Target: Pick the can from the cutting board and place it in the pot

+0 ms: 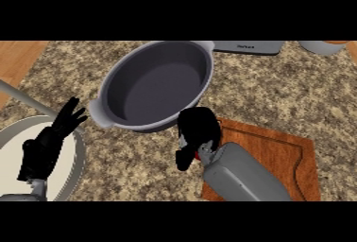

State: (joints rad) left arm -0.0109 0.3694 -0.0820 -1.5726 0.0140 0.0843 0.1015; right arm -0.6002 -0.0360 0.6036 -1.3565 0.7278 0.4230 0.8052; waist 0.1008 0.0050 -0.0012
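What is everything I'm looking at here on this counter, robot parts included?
Pot: one, grey, empty as far as shown, upper middle of the counter.
Cutting board: one, reddish-brown wood, lower right.
Can: one, mostly hidden in the right hand, only a red and white bit showing, at the board's left edge.
Pan: one, grey rim, pale inside, lower left, partly cut off.
Appliance: one, grey, top edge, partly cut off.
Counter: one, speckled brown stone.
Left hand: black, open, fingers up, resting over the pan.
Right hand: black, curled round the can, just below the pot.
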